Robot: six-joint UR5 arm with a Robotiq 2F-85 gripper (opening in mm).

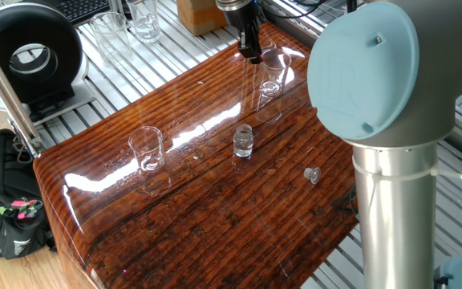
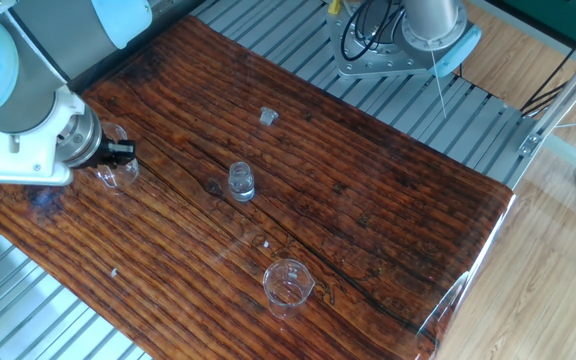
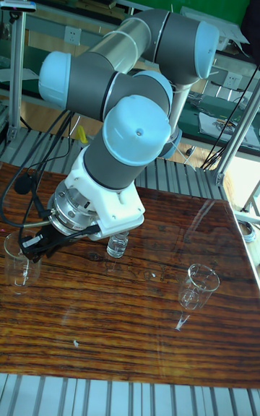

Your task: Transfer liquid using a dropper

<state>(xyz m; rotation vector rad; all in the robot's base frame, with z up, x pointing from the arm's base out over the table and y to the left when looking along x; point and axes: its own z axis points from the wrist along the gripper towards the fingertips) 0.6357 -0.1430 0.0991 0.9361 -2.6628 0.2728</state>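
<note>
Looking from the near beaker [image 1: 146, 148] past the vial [image 1: 243, 141], we find our gripper [image 1: 250, 50] over the far beaker [image 1: 270, 74]; its grip unclear, no dropper visible. We risk toppling glass.

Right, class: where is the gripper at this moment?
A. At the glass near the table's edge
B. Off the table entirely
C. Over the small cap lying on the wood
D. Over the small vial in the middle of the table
A: the gripper sits at the glass by the table edge, apart from the vial and cap.
</note>
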